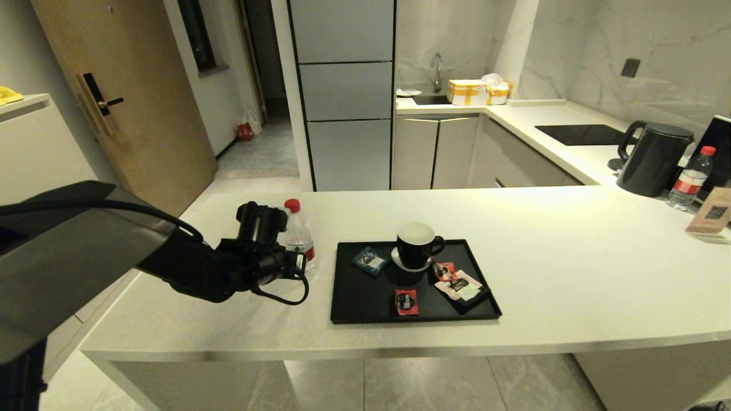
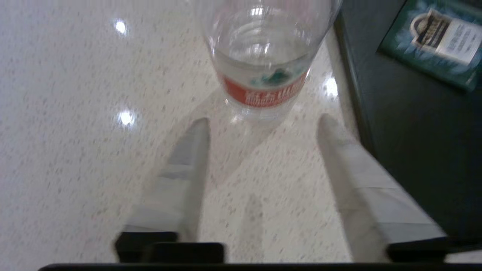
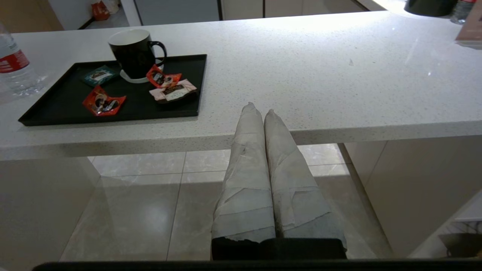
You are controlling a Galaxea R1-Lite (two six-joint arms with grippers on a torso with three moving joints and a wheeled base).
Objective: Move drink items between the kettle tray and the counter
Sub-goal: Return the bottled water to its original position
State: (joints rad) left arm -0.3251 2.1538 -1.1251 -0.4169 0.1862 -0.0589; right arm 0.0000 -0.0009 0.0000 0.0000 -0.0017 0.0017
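Observation:
The clear water bottle with red cap and red-white label stands upright on the cream counter, just left of the black kettle tray. My left gripper is open right in front of the bottle, whose base sits just beyond the fingertips; nothing is between them. A red sachet lies near the tray's front edge, and a second red sachet lies beside the mug. My right gripper is shut and empty, parked in front of the counter's edge.
On the tray stand a black mug on a white coaster, a teal sachet and a pale pink sachet. At the far right are a black kettle, another bottle and a brown card.

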